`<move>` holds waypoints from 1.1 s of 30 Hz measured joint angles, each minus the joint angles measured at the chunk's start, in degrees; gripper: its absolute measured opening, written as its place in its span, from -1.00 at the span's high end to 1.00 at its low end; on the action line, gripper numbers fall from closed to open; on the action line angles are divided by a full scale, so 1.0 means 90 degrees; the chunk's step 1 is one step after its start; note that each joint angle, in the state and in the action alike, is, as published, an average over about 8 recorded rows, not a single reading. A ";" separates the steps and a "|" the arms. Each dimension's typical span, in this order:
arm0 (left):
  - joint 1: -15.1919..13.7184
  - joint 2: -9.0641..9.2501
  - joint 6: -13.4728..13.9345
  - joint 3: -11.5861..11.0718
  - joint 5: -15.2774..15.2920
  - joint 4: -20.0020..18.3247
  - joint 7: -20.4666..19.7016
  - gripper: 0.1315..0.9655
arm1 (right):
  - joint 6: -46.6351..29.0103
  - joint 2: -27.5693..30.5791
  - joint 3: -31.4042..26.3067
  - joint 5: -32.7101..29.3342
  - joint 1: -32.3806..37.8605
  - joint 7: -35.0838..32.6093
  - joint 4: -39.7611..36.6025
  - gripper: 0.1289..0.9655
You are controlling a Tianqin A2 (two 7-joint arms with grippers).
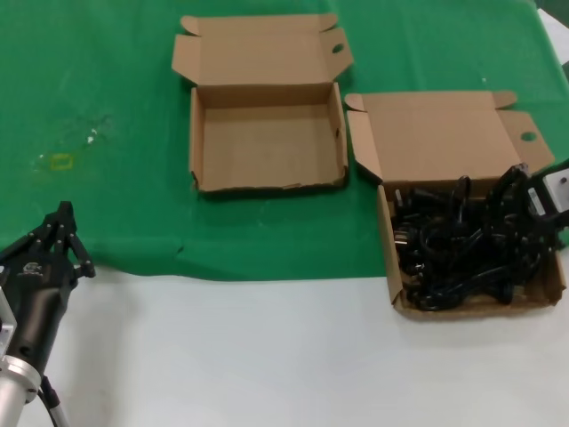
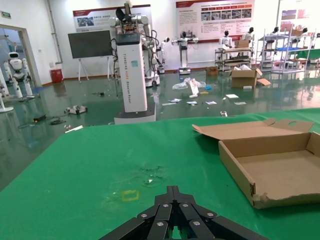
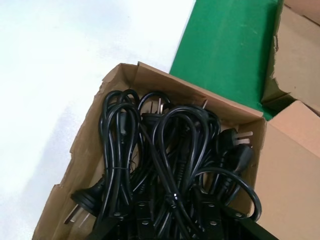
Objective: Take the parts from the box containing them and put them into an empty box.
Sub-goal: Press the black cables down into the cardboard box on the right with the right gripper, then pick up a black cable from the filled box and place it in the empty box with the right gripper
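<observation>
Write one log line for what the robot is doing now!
right gripper: over cords in full box | left gripper: parked, shut | empty box: nothing inside

Two cardboard boxes [image 1: 267,133], one heap of cords [image 1: 467,240]

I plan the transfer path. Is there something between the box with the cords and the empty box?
Nothing visible. Between the full box of cords and the empty box lies only bare green cloth. The full box's open side flap stands close to the empty box.
</observation>
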 joint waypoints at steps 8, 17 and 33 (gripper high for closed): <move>0.0000 0.0000 0.0000 0.0000 0.0000 0.0000 0.0000 0.97 | -0.0023 0.0008 0.0036 -0.0027 -0.0017 -0.0040 -0.0011 0.63; 0.0000 0.0000 0.0000 0.0000 0.0000 0.0000 0.0000 0.97 | -0.0092 0.0106 0.0116 -0.0034 -0.0011 0.0141 0.0262 0.77; 0.0000 0.0000 0.0000 0.0000 0.0000 0.0000 0.0000 0.97 | -0.0945 0.0111 0.0461 0.0395 0.0613 0.2129 0.1137 0.78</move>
